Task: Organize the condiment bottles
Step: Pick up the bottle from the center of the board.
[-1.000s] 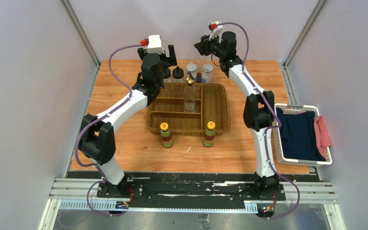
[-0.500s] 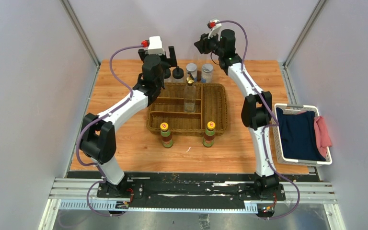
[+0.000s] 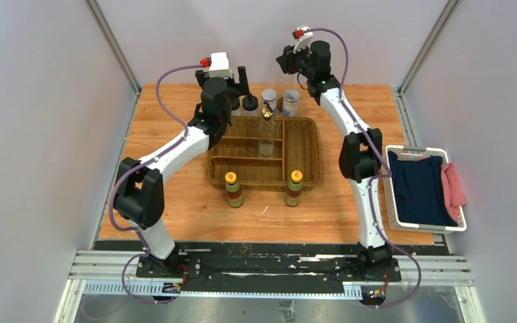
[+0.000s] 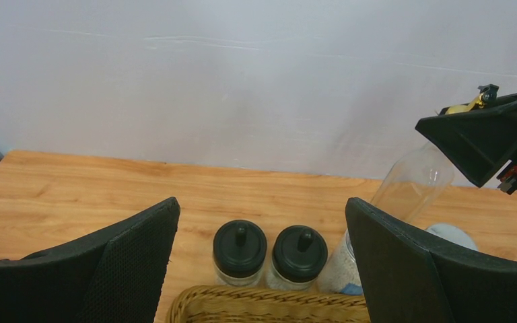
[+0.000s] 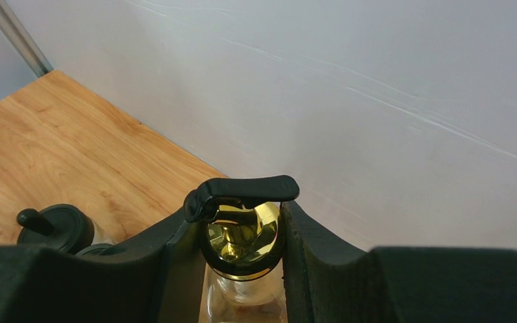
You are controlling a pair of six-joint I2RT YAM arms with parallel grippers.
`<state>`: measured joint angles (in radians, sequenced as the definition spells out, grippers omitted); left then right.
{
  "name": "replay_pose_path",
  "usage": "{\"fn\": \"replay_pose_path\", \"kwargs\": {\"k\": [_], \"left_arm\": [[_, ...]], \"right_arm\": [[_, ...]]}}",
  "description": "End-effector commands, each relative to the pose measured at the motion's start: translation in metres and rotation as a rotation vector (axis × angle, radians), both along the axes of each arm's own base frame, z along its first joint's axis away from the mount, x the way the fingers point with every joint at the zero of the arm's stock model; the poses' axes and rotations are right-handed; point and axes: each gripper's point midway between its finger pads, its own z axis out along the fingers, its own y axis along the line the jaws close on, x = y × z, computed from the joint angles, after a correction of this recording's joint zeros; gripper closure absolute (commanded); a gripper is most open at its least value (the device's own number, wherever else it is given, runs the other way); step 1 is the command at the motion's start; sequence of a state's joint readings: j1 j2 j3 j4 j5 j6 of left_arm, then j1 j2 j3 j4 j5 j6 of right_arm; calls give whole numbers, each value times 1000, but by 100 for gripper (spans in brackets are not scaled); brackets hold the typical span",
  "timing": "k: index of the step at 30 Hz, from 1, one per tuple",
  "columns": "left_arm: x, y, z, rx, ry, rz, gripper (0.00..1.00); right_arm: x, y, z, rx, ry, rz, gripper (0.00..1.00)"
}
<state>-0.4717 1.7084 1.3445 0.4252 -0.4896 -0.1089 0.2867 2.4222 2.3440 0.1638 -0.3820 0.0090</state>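
Observation:
My right gripper [image 3: 288, 62] is shut on the gold top [image 5: 244, 239] of a tall clear bottle [image 4: 414, 185], which hangs tilted at the back of the table. My left gripper [image 4: 262, 262] is open and empty. It hovers over two black-capped jars [image 4: 239, 249] [image 4: 299, 252] behind the wicker tray [image 3: 303, 158]. A second gold-topped bottle [image 3: 266, 131] stands in the tray. Two grey-lidded jars [image 3: 268, 97] [image 3: 291, 99] stand behind the tray. Two yellow-capped bottles [image 3: 233, 190] [image 3: 293, 188] stand in front of it.
A white basket [image 3: 390, 202] holding dark blue and pink cloths sits off the table's right edge. The grey back wall is close behind both grippers. Metal frame posts stand at the back corners.
My right gripper has moved back slightly with the gold-topped bottle in it. My left gripper has come down a little, over the black-capped jars.

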Motion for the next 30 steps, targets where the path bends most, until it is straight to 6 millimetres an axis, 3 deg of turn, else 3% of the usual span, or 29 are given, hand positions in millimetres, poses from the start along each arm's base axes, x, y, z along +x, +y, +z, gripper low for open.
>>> {"fn": "replay_pose_path", "kwargs": {"k": [1, 14, 30], "left_arm": [[3, 4, -5, -9, -3, 9, 0], [1, 4, -2, -7, -9, 1, 0], [-7, 6, 1, -6, -12, -8, 0]], "right_arm": [[6, -22, 59, 19, -166, -100, 100], [14, -64, 75, 25, -198, -306, 100], [-2, -116, 94, 51, -225, -478, 100]]}}
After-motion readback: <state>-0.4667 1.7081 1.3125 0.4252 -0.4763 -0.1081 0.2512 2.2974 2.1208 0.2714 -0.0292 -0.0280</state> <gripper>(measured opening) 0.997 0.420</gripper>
